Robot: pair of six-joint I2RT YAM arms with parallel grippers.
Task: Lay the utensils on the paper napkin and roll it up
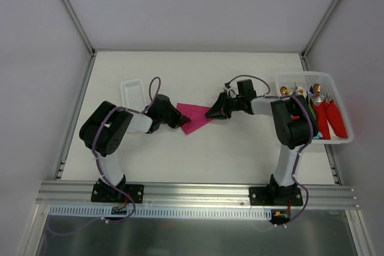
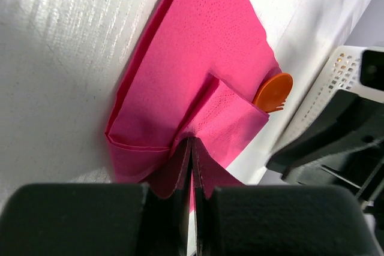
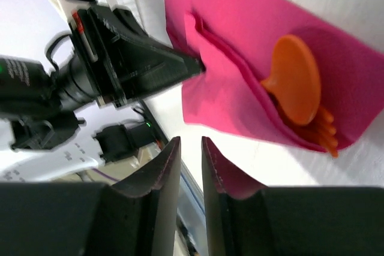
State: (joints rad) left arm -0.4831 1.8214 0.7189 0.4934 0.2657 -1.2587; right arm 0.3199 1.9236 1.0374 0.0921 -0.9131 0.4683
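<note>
The magenta paper napkin [image 1: 197, 117] lies folded on the table between my two grippers. In the left wrist view my left gripper [image 2: 192, 141] is shut on a raised fold of the napkin [image 2: 198, 46]. The orange spoon [image 2: 273, 92] pokes out from under a folded flap. In the right wrist view the spoon's bowl [image 3: 294, 79] and the orange fork tines [image 3: 324, 134] stick out of the napkin's [image 3: 240, 34] fold. My right gripper [image 3: 191, 141] stands just off the napkin's edge, open by a narrow gap with nothing in it. From above, the left gripper [image 1: 182, 119] and right gripper [image 1: 210, 113] face each other across the napkin.
A white basket [image 1: 342, 97] at the right table edge holds metal utensils and red and teal napkin bundles. A small white tray [image 1: 132, 92] sits behind the left arm. The basket's wall [image 2: 327, 91] also shows in the left wrist view.
</note>
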